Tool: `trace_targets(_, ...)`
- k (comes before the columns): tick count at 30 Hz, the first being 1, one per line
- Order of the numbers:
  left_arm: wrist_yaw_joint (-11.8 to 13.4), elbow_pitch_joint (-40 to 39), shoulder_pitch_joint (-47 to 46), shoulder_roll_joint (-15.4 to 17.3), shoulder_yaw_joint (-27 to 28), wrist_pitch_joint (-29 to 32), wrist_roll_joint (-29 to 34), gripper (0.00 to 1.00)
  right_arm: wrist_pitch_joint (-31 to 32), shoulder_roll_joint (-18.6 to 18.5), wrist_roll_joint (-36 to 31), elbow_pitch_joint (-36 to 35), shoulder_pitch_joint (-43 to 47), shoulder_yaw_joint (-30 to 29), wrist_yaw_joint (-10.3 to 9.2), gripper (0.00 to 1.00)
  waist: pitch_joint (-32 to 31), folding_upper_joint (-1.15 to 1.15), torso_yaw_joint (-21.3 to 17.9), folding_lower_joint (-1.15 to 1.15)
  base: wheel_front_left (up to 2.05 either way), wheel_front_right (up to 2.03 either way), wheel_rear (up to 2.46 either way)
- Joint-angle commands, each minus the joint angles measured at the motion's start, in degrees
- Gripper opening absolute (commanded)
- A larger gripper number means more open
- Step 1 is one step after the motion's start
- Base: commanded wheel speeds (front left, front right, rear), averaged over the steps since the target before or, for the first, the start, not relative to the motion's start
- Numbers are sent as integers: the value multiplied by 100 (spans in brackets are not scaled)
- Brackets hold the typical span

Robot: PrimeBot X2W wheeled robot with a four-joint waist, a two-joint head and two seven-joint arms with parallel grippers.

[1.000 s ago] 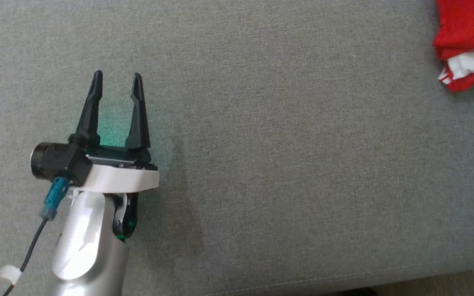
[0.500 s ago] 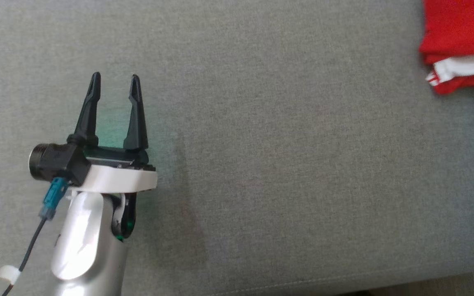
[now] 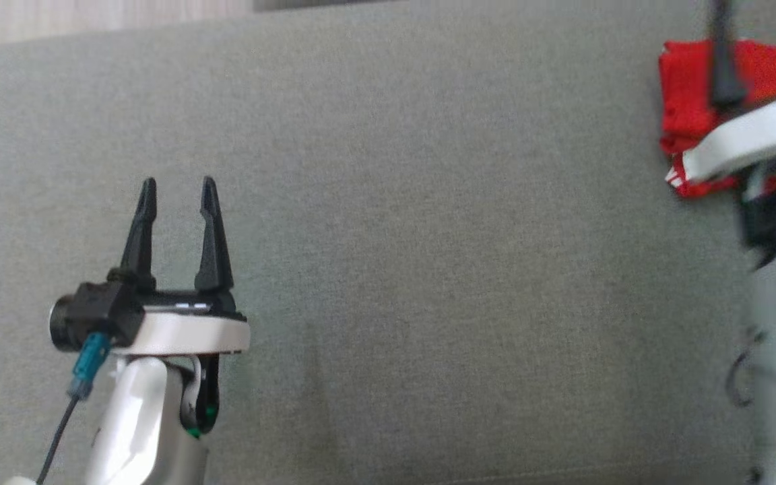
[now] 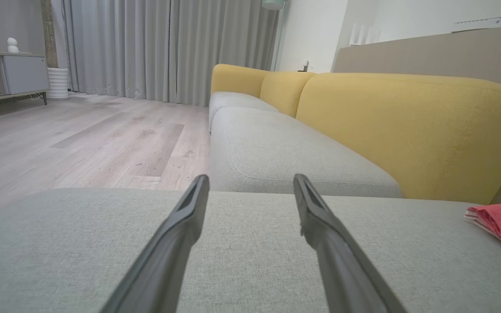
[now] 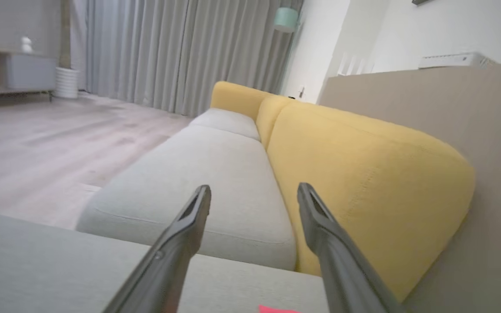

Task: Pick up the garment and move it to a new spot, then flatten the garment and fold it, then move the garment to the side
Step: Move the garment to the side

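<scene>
— Where does the garment [image 3: 688,87] lie?
— Folded and red, at the far right of the grey cushion [image 3: 428,236]. It is partly hidden by the right arm, so I cannot tell its long axis.
— Which gripper is nearer?
— The right gripper [image 5: 254,189], over it, fingers spread and empty. The left gripper [image 3: 178,185], also spread, sits well apart to the left.

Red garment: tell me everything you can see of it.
The red garment is soft cloth with white trim, folded into a flat layered stack. It lies on the grey cushion at its far right, partly hidden in the head view by the right arm. The right gripper is open over it, holding nothing; whether it touches the cloth is unclear.
</scene>
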Motion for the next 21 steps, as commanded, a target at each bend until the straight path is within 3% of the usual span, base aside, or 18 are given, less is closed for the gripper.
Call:
trace_targets(1,30,-174,-8,46,217,-29,-16,100,-189,314,159,-304,208,184,37,100,-279,0,96,1,0,0,0)
trace_targets(3,62,-206,110,44,227,-29,-21,100,-463,634,399,-337,515,301,37,100,-428,0,166,1,0,0,0)
trace_targets(8,131,-279,289,41,266,-29,-75,100,-931,815,533,-238,994,401,37,100,-600,0,263,1,0,0,0)
trace_targets(15,237,-410,567,38,198,-29,-263,100,-1470,846,1308,147,1793,574,37,100,-745,0,384,1,0,0,0)
trace_targets(21,316,-431,702,38,106,-29,-287,100,-1597,848,1391,340,1904,714,37,100,-794,0,382,1,0,0,0)
